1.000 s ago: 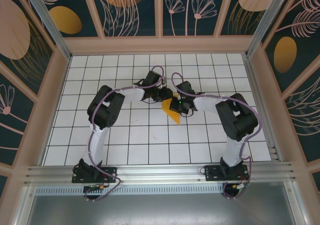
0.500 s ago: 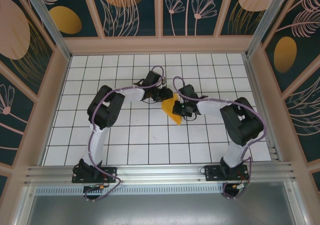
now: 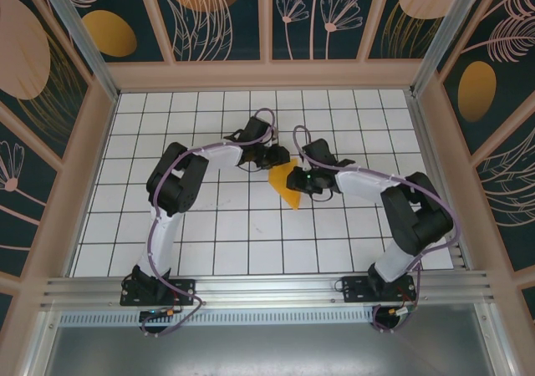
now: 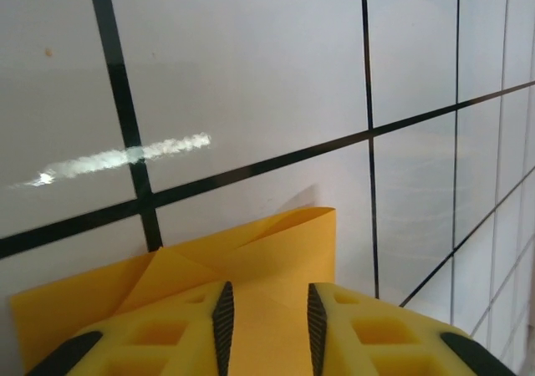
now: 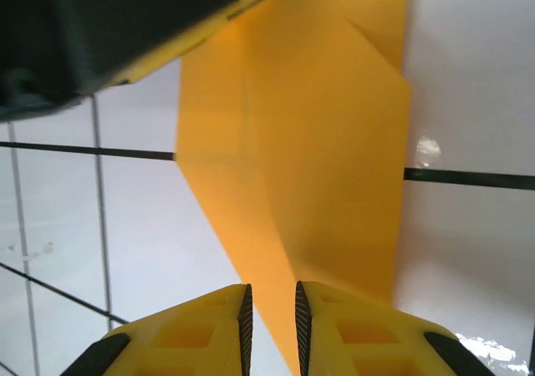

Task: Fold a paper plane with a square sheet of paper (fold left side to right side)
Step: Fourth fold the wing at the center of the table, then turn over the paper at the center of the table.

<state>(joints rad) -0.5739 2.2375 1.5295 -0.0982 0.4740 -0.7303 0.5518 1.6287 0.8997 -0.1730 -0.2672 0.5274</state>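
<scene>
The orange-yellow paper (image 3: 288,190) lies folded into a pointed shape on the white grid table (image 3: 217,242), its tip toward the near edge. My left gripper (image 3: 277,160) sits low over its far end. In the left wrist view the jaws (image 4: 269,326) stand a little apart, with the creased paper (image 4: 276,251) lying flat beneath and between them. My right gripper (image 3: 298,180) is at the paper's right side. Its jaws (image 5: 271,326) are slightly apart, and the folded paper's (image 5: 318,159) edge runs into the narrow gap without being pinched.
The left gripper's dark body (image 5: 100,33) looms just above the paper in the right wrist view. Wooden walls (image 3: 92,184) with patterned panels enclose the table. An aluminium rail (image 3: 267,288) runs along the near edge by the arm bases.
The right jaws, shut on the paper before, have parted, and the right arm's elbow has swung out to the right. The left jaws have widened a little. The paper has stayed put.
</scene>
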